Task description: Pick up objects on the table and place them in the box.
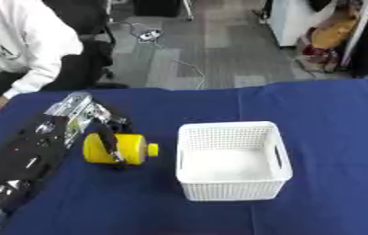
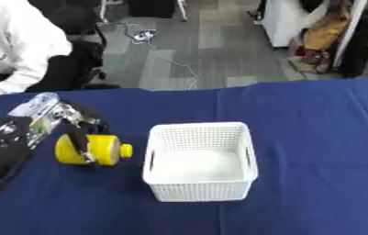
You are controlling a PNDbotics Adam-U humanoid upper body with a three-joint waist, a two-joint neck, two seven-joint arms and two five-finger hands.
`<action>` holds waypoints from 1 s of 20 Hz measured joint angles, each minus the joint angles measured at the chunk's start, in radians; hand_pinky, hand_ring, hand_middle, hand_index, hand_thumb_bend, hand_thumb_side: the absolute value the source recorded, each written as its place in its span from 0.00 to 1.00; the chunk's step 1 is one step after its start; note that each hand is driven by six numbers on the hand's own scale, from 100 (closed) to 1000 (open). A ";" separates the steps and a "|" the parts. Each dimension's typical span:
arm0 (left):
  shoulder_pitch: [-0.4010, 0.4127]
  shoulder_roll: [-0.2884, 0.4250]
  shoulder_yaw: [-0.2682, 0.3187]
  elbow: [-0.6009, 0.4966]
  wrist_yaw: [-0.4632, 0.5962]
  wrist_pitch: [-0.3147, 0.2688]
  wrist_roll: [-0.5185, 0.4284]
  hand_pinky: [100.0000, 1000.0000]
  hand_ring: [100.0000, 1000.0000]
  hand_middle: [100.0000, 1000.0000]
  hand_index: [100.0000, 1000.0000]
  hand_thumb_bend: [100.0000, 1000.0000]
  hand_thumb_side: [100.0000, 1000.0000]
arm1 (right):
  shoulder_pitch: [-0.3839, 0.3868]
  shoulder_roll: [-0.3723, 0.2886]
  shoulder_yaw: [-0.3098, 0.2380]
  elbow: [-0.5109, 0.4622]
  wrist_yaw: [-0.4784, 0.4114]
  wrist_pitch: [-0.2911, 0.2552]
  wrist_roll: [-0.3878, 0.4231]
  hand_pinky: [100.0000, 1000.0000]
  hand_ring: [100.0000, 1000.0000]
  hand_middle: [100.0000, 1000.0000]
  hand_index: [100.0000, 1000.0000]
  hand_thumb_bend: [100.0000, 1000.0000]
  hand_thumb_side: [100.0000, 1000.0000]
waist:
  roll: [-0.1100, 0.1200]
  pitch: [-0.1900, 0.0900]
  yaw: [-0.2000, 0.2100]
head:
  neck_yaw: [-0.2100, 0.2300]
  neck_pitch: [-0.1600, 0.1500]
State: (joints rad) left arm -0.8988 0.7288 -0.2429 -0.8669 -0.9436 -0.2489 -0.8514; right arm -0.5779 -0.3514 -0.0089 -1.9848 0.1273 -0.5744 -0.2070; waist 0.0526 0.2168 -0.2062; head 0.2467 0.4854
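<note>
Currently the left hand (image 1: 98, 124) curls its fingers around the yellow bottle (image 1: 119, 149) beside the white basket (image 1: 233, 188); next comes lifting it over the rim.

One yellow bottle (image 1: 121, 148) and one white basket (image 1: 233, 160).

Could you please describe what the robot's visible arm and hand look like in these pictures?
Only the left arm shows, entering from the lower left. It is bulky and mostly black, with small silver fittings along its casing. The wrist area is bright silver metal. The left hand has slim black fingers with silver parts at their bases. No cables or markings can be made out.
</note>
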 measured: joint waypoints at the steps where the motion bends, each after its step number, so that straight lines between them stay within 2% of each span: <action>1: -0.001 0.000 0.002 0.000 0.000 0.000 0.000 0.63 0.72 0.87 0.95 0.77 0.49 | -0.001 0.000 0.000 0.000 0.000 -0.001 0.001 0.37 0.44 0.56 0.71 0.00 1.00 | 0.000 0.002 0.000 | 0.000 -0.002; 20: -0.008 0.008 0.009 0.023 -0.003 0.009 -0.009 0.63 0.71 0.84 0.92 0.74 0.49 | -0.010 0.000 0.000 0.000 -0.002 0.000 0.009 0.37 0.44 0.56 0.71 0.00 1.00 | 0.001 0.013 -0.007 | 0.008 -0.006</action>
State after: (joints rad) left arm -0.9063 0.7369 -0.2336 -0.8437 -0.9469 -0.2397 -0.8605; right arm -0.5875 -0.3514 -0.0089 -1.9848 0.1253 -0.5746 -0.1984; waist 0.0537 0.2298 -0.2129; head 0.2545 0.4792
